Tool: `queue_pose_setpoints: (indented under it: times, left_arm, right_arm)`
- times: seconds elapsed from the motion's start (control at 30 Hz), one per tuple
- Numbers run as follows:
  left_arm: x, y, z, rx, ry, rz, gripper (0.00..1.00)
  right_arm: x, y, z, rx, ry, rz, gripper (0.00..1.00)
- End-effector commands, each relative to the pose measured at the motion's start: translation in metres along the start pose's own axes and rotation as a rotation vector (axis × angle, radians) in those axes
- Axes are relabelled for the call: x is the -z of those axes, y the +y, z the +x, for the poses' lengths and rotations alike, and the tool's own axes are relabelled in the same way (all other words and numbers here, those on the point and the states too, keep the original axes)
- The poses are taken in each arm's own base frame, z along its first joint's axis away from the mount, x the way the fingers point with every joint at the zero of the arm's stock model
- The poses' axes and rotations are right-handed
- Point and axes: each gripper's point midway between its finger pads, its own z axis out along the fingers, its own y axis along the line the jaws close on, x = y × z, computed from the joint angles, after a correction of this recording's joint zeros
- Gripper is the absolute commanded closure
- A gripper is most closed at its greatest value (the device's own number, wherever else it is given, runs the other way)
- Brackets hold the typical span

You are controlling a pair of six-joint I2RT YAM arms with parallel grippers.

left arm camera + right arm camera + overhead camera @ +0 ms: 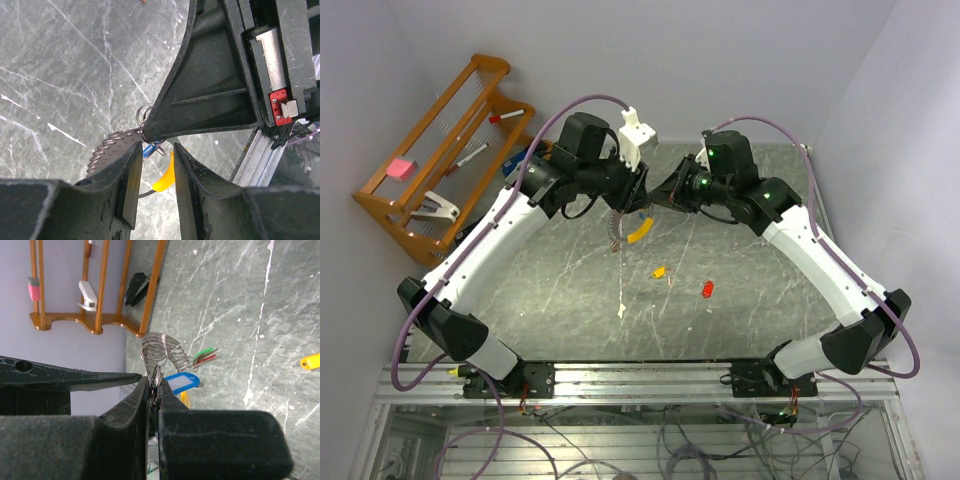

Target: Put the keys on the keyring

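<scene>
Right end effector [154, 384]: fingers nearly together, clamped on the silvery loops at the top of the keyring [159, 352]. A narrow gap shows between the pads in the right wrist view. The keyring is held clear above the worktop [550, 300], its coil of wire loops fanning out just beyond the fingertips. A blue key [181, 382] hangs from it just beside the right finger, and the yellow banana-shaped piece [165, 176] shows below. Thin green and red slivers sit at the far end of the coil, too edge-on to identify. Left end effector [156, 150]: fingers apart by a narrow gap, through which the blue key and the yellow piece are seen. Nothing is visibly pinched between its pads. The coil lies against the outer edge of one of its fingers, and the tip of the right end effector's finger meets the loops directly above the gap. In the top external view both end effectors converge tip to tip over the far middle of the worktop, with the keyring dangling beneath the left one. Loose on the worktop, well apart from the keyring: an orange-yellow key [658, 271] and a red key [707, 289], nearer the arm bases. A wooden rack [440, 150] stands at the far left.
</scene>
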Motion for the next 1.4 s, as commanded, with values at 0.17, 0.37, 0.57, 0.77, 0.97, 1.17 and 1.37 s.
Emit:
queue_pose_setpoints:
  times: [0.17, 0.37, 0.57, 0.77, 0.97, 1.17, 1.37]
  left_arm:
    - [0.004, 0.002, 0.001, -0.008, -0.004, -0.021, 0.59]
    - [0.008, 0.001, 0.01, -0.004, 0.009, -0.028, 0.59]
    - [0.004, 0.002, 0.009, -0.002, 0.01, -0.027, 0.59]
    - [0.001, 0.008, 0.006, -0.001, 0.007, -0.052, 0.62]
    - [-0.002, 0.009, 0.008, 0.008, 0.011, -0.053, 0.65]
    - [-0.001, 0.012, 0.008, -0.015, 0.016, -0.064, 0.7]
    - [0.004, 0.009, 0.01, -0.055, 0.019, -0.05, 0.87]
  right_arm:
    - [0.001, 0.014, -0.009, 0.008, -0.034, -0.044, 1.0]
    - [0.001, 0.018, -0.01, 0.007, -0.037, -0.053, 1.0]
    - [0.002, 0.02, -0.01, 0.009, -0.033, -0.058, 1.0]
    - [0.001, 0.021, -0.009, 0.007, -0.03, -0.069, 1.0]
    - [0.002, 0.021, -0.009, 0.012, -0.03, -0.07, 1.0]
    - [0.004, 0.023, -0.005, 0.025, -0.005, -0.078, 1.0]
    - [0.007, 0.024, -0.004, 0.035, 0.009, -0.083, 1.0]
